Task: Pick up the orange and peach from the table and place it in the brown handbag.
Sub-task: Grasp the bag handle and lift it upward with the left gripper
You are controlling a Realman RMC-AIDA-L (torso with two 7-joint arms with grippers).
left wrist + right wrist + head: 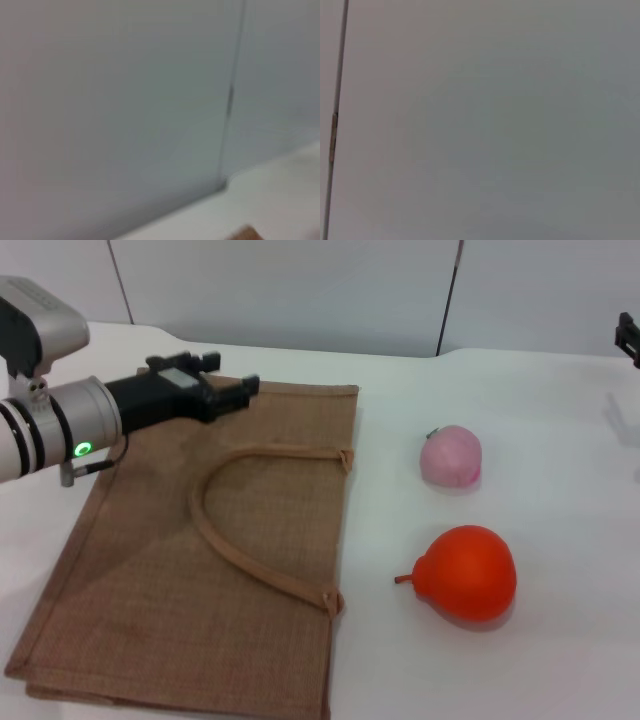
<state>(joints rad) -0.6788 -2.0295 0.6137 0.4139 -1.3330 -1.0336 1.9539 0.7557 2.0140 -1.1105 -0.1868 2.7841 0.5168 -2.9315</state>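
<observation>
Woven tan-brown jute marks the brown handbag (200, 570), which lies flat on the left part of the white tabletop (560, 490), its looped strap handle (250, 530) curving across the upper face. At far left the silver left arm (50, 430), with a green light on its cuff, reaches in over the bag's far left corner; the left gripper (245, 390) is a black unit whose tip sits above the bag's far edge, and its jaws are open, and nothing is seen held in them. To the right of the bag, clear of its edge, the peach (451, 456) rests on the tabletop, pale pink with a small stem at its far left side. Nearer the viewer and slightly further right, apart from the peach, the orange (468, 573) lies on its side, glossy orange-red, its brown stem nub pointing left toward the bag. At the far right edge only a small black part of the right gripper (628, 338) shows, raised above the tabletop; the state of its jaws cannot be told. Both wrist views show mainly a plain grey wall panel (490, 120) with a vertical seam.
</observation>
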